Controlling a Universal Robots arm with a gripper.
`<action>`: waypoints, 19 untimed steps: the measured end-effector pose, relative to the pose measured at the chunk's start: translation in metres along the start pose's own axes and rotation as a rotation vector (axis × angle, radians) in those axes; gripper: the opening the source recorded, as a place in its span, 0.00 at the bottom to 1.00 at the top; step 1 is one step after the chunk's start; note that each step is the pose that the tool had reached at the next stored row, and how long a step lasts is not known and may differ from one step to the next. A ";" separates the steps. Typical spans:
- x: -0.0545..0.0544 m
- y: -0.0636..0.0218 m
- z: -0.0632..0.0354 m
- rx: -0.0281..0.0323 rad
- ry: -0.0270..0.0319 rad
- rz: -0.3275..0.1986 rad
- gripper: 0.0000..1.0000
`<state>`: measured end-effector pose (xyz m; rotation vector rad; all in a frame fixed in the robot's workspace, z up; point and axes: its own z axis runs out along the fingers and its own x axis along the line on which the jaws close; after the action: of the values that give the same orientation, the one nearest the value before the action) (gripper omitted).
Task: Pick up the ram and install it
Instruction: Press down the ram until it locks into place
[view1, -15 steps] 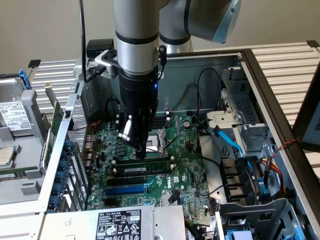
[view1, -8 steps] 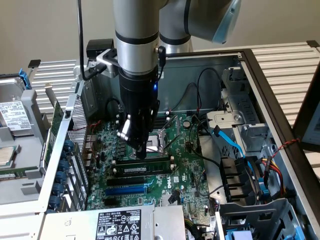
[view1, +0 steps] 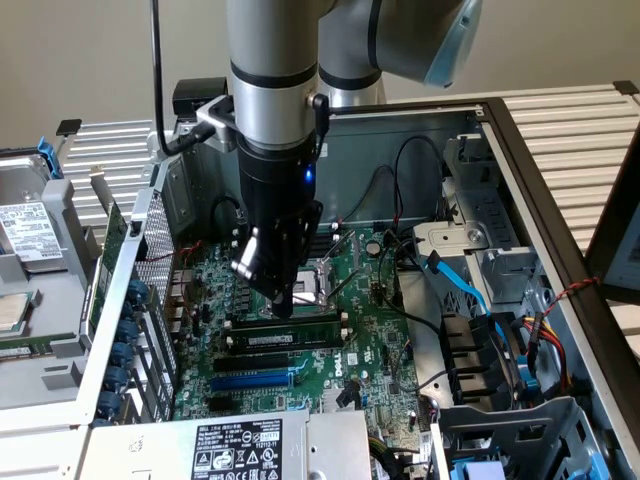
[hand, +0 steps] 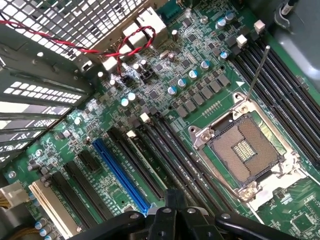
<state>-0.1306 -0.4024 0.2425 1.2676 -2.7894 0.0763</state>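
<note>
A: Open PC case (view1: 560, 230) on a slatted bench, board (view1: 370, 330) lying flat inside, arm reaching down from above. Where is the ram?

B: Ram (view1: 290, 335) sits edge-up in a memory slot, just on the near side of the CPU socket (view1: 325, 280) in the exterior view. Green stick, white label strip facing the camera. Whether its end clips are latched cannot be told.

A: Long axis?

B: Runs across the exterior view, left to right, parallel to the blue slot (view1: 255, 380) and the black slot between them.

A: Gripper relative to it?

B: Gripper (view1: 283, 305) is directly over the stick, about midway along its length. Fingertips appear to touch the top edge or stand just above it; contact is a judgement, not certain.

A: Fingers?

B: Pressed together, nothing pinched between them. In the wrist view the gripper (hand: 175, 210) shows as dark linkages with the board (hand: 165, 100) beneath and the blue slot (hand: 122, 175) just beside.

A: Reading of the step?

B: Stick looks already placed in the slot; closed tips over about its middle suggest pressing down rather than carrying.
</note>
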 end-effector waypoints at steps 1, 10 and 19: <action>0.000 0.0000 -0.0002 0.0015 0.0015 0.008 0.10; 0.000 0.0002 -0.0014 0.0390 -0.0180 0.078 0.10; 0.000 0.0002 -0.0022 0.0562 -0.0397 0.243 0.10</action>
<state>-0.1306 -0.4020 0.2447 0.9436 -2.9815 0.1460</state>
